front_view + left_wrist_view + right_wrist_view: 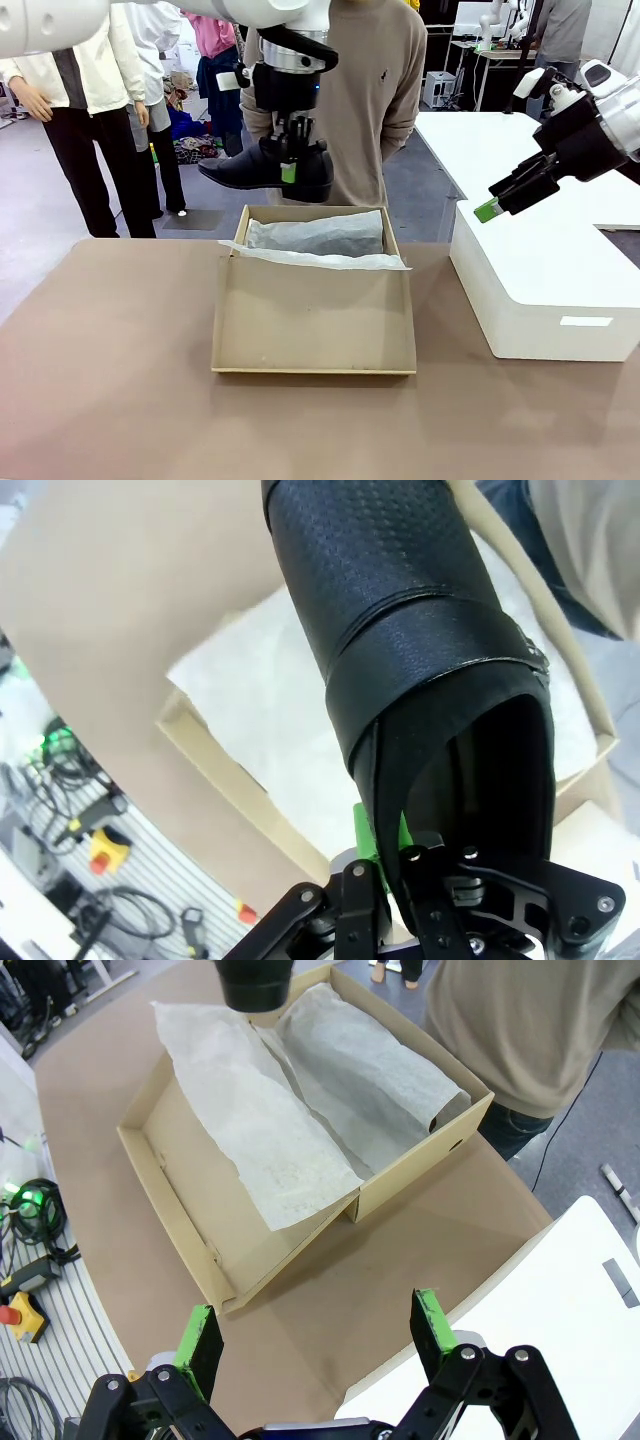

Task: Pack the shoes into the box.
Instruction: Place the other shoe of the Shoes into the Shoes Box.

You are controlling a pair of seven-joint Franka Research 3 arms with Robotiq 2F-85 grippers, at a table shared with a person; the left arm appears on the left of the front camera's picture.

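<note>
Front: left gripper (pixel 290 165), upper centre, clamped on one black shoe (pixel 245 168) at its heel end, hanging above the box (pixel 313 320) mid-frame; right gripper (pixel 497 205), right edge, jaws apart, empty, over a white box (pixel 560 290).
Left wrist: grip is on the thin collar only; shoe could pivot or slip.
Right wrist: tissue (pixel 270 1140) drapes over the box's near wall; toe may snag it going down.

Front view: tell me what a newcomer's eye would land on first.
A shiny black shoe hangs in the left pincer, which is shut on it, above the far end of the open cardboard box lined with white paper in the middle of the table. To the right, the right pincer hovers open over a large white box.
</note>
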